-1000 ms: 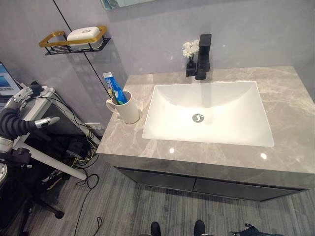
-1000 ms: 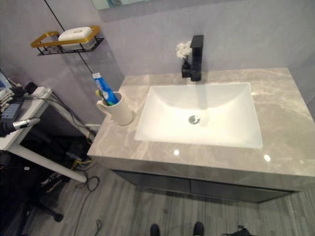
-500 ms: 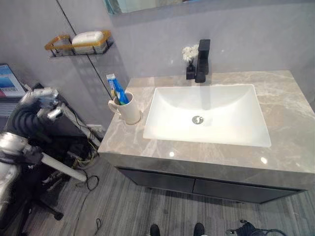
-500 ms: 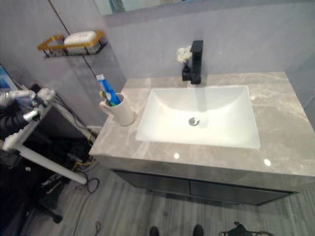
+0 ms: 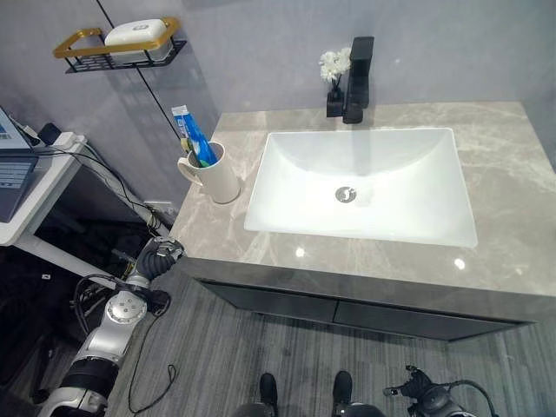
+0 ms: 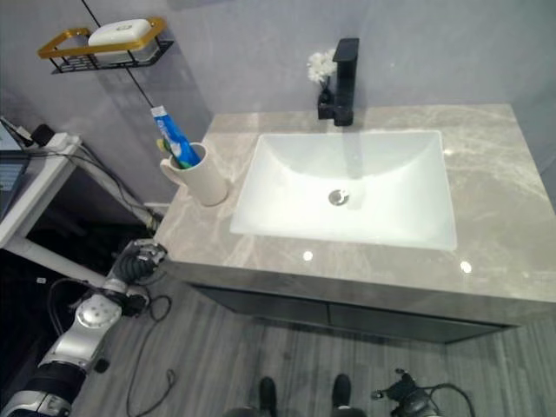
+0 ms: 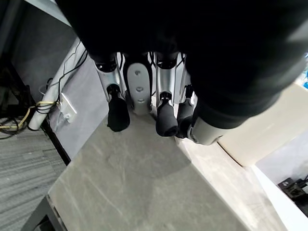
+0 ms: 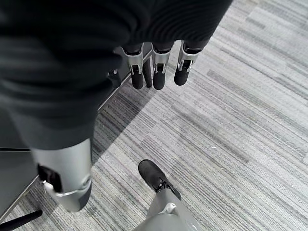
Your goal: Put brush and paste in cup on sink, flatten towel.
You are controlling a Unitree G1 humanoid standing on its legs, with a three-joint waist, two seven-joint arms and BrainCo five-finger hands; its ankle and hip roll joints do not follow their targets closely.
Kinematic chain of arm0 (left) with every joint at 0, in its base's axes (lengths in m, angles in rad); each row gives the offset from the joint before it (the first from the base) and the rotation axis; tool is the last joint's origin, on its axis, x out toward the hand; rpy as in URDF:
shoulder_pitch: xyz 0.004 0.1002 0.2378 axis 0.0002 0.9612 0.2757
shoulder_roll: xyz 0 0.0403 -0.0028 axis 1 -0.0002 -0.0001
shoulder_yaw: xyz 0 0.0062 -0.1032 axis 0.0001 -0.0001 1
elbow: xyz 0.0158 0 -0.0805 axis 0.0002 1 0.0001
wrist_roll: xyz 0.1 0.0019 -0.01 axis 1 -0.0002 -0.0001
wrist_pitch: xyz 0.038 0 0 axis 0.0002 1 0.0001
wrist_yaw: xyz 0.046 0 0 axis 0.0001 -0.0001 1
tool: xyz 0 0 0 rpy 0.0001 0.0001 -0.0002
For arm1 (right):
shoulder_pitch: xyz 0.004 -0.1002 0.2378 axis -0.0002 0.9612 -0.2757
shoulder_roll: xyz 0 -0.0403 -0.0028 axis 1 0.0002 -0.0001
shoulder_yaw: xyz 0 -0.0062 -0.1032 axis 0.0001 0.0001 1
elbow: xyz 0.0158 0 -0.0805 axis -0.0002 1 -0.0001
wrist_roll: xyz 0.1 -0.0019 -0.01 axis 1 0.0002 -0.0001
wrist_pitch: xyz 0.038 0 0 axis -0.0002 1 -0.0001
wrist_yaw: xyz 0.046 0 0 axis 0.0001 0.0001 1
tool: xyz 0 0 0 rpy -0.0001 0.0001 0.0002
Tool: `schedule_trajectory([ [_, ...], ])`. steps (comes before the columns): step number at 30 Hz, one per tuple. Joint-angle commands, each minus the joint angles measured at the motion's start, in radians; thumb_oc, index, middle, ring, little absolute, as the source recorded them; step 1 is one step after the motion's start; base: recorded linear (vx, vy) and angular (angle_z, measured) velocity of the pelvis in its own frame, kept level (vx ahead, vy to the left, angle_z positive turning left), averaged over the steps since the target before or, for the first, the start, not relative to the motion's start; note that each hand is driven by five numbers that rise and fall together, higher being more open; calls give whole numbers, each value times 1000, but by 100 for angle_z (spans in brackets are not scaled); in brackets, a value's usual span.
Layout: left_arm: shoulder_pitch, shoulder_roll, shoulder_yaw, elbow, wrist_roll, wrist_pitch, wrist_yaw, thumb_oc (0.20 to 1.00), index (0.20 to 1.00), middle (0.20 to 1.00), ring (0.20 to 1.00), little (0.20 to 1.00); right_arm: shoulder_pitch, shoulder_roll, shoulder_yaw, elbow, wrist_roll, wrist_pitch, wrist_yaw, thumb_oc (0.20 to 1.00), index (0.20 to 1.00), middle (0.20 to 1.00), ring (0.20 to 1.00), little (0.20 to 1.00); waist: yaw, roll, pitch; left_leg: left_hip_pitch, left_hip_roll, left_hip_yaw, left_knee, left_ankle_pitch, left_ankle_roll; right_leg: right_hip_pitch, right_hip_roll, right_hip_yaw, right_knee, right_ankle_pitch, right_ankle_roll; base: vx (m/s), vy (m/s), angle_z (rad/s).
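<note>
Two robot hands hang low, nearest the camera, neither one holding anything. The right robot hand (image 8: 154, 67) is over the grey striped floor (image 8: 231, 125), its fingers (image 8: 137, 77) loosely straight and relaxed with nothing between them. The left robot hand (image 5: 158, 255) is down by the front left corner of the surface (image 5: 512, 174), below its edge and off to the side; seen from its own wrist, its dark-tipped fingers (image 7: 165, 120) are curled shut just above the grey marble corner and grip nothing, with the cream side of the cup showing past them.

Farther in, on the left part of the surface, stands the cup (image 5: 214, 175), its handle turned to the left. The toothbrush (image 5: 188, 153) and the blue toothpaste tube (image 5: 191, 130) stand inside it, leaning toward the upper left, the tube's white cap well above the rim. Just right of the cup is the white sink (image 5: 287, 204), with its drain (image 5: 346, 194) in the middle.

At the back edge stands a black tap (image 5: 358, 76), and touching its left side a small vase of white flowers (image 5: 333, 66). On the wall to the far left hangs a gold and black rack (image 5: 78, 50) carrying a white soap dish (image 5: 135, 33).
</note>
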State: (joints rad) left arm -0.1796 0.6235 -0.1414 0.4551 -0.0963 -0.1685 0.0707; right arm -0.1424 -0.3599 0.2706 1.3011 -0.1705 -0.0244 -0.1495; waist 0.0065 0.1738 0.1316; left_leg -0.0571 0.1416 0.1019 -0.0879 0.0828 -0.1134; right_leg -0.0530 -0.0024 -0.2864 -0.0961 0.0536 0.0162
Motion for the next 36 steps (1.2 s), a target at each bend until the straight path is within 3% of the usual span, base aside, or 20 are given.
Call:
schedule_trajectory([
  [1, -84, 17, -48, 31, 49, -13, -2, 200, 200, 200, 200, 200, -48, 35, 51, 1, 17, -9, -21, 1000, 1000, 1000, 1000, 1000, -45, -104, -8, -24, 14, 27, 1, 48, -34, 53, -60, 95, 9, -60, 60, 32, 13, -6],
  [11, -121, 27, -127, -31, 129, -17, -22, 200, 200, 200, 200, 200, -29, 50, 57, 18, 21, -5, -12, 1000, 1000, 1000, 1000, 1000, -60, -107, -47, 17, 13, 47, 1, 27, -32, 82, -67, 100, 9, -66, 64, 29, 18, -5],
  [18, -132, 57, -95, -73, 144, -21, 26, 200, 200, 200, 200, 200, -29, 51, 62, 20, 13, -5, -17, 1000, 1000, 1000, 1000, 1000, -52, -105, -53, 27, 10, 39, 1, 26, -33, 99, -70, 93, 9, -69, 64, 0, 0, 0],
  [19, -136, 65, -84, -85, 133, -24, 34, 385, 385, 385, 385, 385, -28, 50, 60, 21, 16, -4, -21, 1000, 1000, 1000, 1000, 1000, -49, -103, -55, 29, 9, 37, 1, 28, -34, 103, -70, 88, 9, -71, 64, 0, 0, 0],
  [20, -135, 65, -83, -86, 133, -23, 34, 438, 438, 438, 438, 438, -28, 50, 61, 21, 16, -4, -21, 1000, 1000, 1000, 1000, 1000, -50, -103, -54, 29, 9, 37, 1, 28, -34, 104, -70, 88, 9, -71, 64, 0, 0, 0],
  [21, -127, 67, -81, -90, 133, -26, 33, 878, 878, 878, 878, 878, -28, 49, 57, 23, 21, -4, -21, 1000, 1000, 1000, 1000, 1000, -49, -100, -55, 30, 8, 34, 1, 28, -35, 106, -71, 84, 9, -71, 63, 0, 0, 0],
  [22, -127, 67, -81, -91, 133, -26, 33, 1000, 1000, 1000, 1000, 1000, -28, 49, 57, 23, 21, -4, -21, 1000, 1000, 1000, 1000, 1000, -49, -100, -55, 30, 8, 34, 1, 28, -35, 106, -71, 84, 9, -71, 63, 0, 0, 0],
  [36, -118, 61, -90, -136, 122, -38, 27, 1000, 1000, 1000, 1000, 1000, -16, 46, 34, 42, 24, 0, -30, 1000, 1000, 1000, 1000, 1000, -54, -92, -63, 33, 4, 34, 1, 25, -33, 109, -75, 86, 9, -69, 66, 0, 0, 0],
])
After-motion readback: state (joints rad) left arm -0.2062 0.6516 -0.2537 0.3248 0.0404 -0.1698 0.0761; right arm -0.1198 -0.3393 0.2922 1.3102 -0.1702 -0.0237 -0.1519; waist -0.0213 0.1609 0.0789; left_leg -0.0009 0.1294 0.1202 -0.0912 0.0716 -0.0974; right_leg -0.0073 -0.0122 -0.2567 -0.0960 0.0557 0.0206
